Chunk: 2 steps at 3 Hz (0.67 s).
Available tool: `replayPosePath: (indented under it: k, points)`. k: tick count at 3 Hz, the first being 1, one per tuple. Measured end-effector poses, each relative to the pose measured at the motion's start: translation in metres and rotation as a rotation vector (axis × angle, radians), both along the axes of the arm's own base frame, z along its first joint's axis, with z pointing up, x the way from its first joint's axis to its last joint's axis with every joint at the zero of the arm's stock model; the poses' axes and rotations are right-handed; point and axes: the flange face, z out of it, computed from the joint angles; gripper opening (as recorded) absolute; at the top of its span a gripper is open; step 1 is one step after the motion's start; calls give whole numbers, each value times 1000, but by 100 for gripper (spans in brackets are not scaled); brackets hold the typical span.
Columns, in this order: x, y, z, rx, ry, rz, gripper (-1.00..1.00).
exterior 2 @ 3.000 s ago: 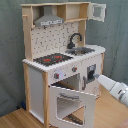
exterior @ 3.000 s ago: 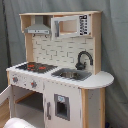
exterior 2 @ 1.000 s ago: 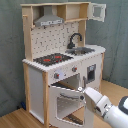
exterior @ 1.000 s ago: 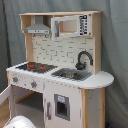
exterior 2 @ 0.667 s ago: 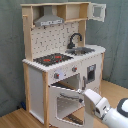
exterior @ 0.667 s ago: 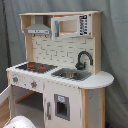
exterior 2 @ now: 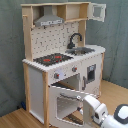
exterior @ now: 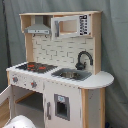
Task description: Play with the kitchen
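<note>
Seen in the first exterior view: the kitchen, white and light wood, upright before a grey curtain, with black-red hob, steel sink, black faucet and grey hood. Rounded white part of the arm low at the first exterior view's bottom edge.

Seen in the second exterior view: same kitchen standing on a wooden floor, windowed oven door swung open. White arm reaching in from the lower right, its end at the door's edge. Claw's state: open.
</note>
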Motion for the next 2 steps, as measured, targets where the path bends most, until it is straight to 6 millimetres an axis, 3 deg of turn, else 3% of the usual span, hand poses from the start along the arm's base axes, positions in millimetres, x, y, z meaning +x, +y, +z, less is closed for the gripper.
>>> replayPosePath:
  k: [2]
  points:
    - [9,-7,-45,167,51,24,100]
